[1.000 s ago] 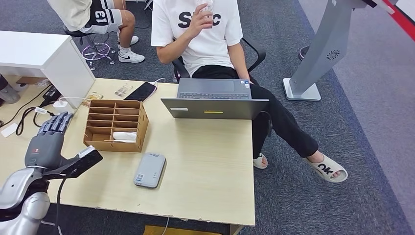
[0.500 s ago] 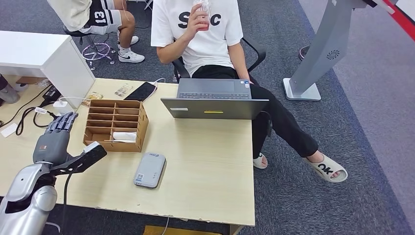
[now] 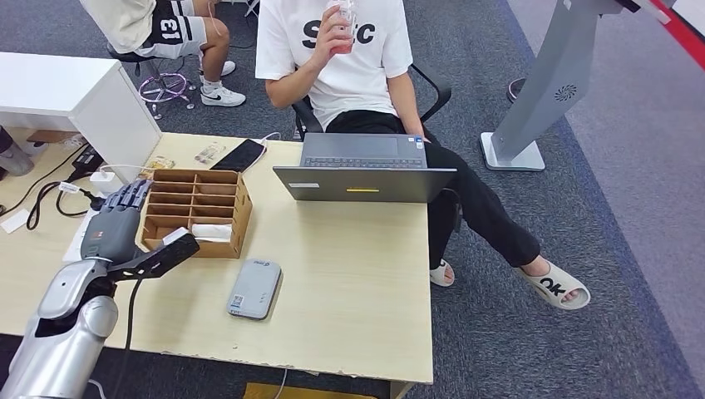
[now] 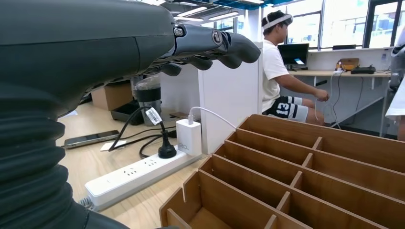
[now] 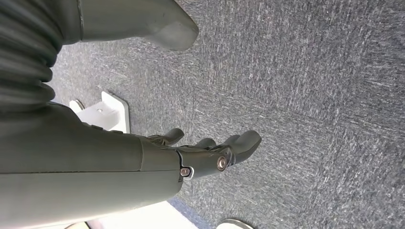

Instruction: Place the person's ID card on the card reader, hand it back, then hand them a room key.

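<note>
My left hand (image 3: 116, 226), fingers spread and empty, hovered at the left of the frame beside the wooden organizer (image 3: 198, 212), where I judged the white room key (image 3: 211, 232) was stored, card reader (image 3: 255, 288) nearby on the tabletop (image 3: 357, 274).

right hand (image 5: 157, 162) above grey carpet (image 5: 310, 95)

Silver arm, dark grey hands

The left arm (image 3: 71, 324) is rounded silver metal with a black cable running beside it; a black wrist camera block juts out, white at its tip. The left hand (image 3: 116, 223) has a grey back bearing a small red mark and darker segmented fingers. The right hand (image 5: 200, 152) shows a ribbed grey cover, silver screws at its finger hinges and a thick grey thumb.
</note>
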Controlling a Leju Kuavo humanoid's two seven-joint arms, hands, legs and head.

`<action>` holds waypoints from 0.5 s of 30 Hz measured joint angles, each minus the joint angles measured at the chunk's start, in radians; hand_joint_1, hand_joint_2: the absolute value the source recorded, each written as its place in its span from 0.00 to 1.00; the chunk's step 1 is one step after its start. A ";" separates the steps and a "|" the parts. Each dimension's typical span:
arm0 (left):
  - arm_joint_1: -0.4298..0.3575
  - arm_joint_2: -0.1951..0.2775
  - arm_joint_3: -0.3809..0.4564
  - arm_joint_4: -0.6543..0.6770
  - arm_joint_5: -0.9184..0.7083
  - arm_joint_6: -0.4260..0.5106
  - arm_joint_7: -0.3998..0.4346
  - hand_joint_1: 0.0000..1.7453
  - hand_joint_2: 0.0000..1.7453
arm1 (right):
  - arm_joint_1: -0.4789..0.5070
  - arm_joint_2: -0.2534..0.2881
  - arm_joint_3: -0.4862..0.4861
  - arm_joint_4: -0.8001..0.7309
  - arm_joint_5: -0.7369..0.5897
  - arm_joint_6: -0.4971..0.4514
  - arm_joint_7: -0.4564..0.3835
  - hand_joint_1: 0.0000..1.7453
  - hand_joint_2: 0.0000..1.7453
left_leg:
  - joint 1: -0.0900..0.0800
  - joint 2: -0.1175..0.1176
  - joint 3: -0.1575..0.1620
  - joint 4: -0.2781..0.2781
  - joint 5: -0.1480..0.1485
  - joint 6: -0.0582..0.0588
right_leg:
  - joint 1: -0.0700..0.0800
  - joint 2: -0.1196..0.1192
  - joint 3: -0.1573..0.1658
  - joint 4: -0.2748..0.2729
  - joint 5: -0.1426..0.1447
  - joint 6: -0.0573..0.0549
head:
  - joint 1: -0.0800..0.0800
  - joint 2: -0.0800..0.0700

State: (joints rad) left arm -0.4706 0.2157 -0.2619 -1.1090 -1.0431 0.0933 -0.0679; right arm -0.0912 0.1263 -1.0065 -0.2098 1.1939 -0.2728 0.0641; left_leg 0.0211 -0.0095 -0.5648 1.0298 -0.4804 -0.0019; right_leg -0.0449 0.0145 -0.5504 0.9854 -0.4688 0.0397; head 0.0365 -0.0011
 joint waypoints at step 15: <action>-0.024 -0.037 -0.012 0.088 -0.002 0.019 -0.004 0.00 1.00 | -0.001 0.000 0.001 0.000 0.010 0.000 -0.002 0.00 1.00 | 0.000 0.000 0.000 0.000 0.000 0.000 | 0.000 0.000 0.000 0.000 0.000 0.000 | 0.000 0.000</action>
State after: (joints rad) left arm -0.4946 0.1791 -0.2734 -1.0207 -1.0447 0.1121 -0.0723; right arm -0.0917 0.1263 -1.0052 -0.2098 1.2035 -0.2728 0.0626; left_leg 0.0211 -0.0097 -0.5651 1.0298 -0.4804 -0.0019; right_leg -0.0449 0.0144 -0.5505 0.9854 -0.4687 0.0398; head 0.0366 -0.0011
